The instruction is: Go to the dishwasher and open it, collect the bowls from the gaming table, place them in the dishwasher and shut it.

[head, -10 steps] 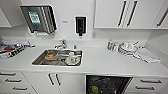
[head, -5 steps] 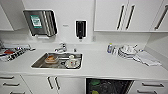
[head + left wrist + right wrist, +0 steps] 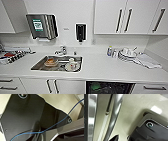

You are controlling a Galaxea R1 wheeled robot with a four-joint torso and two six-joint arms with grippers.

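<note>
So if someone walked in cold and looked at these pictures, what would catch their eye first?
Probably the steel sink set in the white counter, with dirty dishes piled in it. Next, the dishwasher under the counter's front edge, its dark inside showing something green. Then the paper towel dispenser on the wall above the sink and the stacked white dishes to the right.

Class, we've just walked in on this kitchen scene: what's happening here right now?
The robot faces a white kitchen counter with a stainless-steel sink holding a few dishes. Below the counter, the built-in dishwasher shows its dark interior, so it stands open, with something bright green inside. White dishes are stacked on the counter to the right. Nothing is seen being handled.
</note>
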